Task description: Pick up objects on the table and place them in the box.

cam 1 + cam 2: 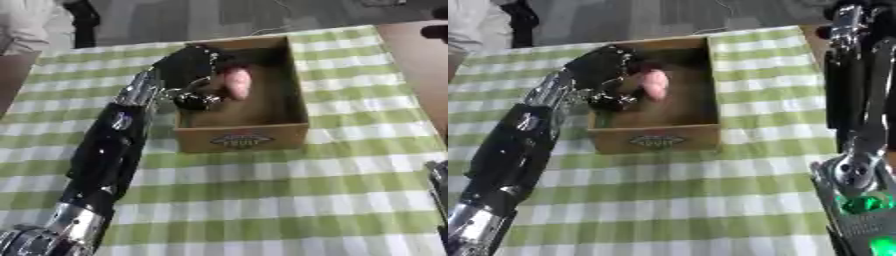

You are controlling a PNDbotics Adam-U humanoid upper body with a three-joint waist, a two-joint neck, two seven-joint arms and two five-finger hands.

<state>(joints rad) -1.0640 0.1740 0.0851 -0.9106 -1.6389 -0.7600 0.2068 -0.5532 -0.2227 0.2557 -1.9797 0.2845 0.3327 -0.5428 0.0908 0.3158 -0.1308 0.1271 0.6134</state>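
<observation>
Pink object (pixel 236 82), soft-looking and oblong, hangs over the open cardboard box (pixel 293 102) at about twelve o'clock on the green-and-white checked tablecloth (pixel 262 200), at the opening fingers of the robot's left hand (pixel 188 67). The hand reaches in over the box's left wall, at roughly nine o'clock of the box, with the pink object inside the rim and above the brown floor; whether it touches the floor cannot be told.

Judging by this, the placing step is in hand: the object has been carried to the box and is being released. The fingers are already spreading so the object drops clear; the next move would call for the arm to lift out over the left wall without catching the cardboard.

The right arm (pixel 859 125) stands at three o'clock in the right eye view, a green light glowing on it low at the edge; its hand shows above the light.

An oval label (pixel 242 139) sits on the box's near face, at six o'clock of the box. Its lettering is too blurred to read with confidence. No other loose objects show on the cloth.
</observation>
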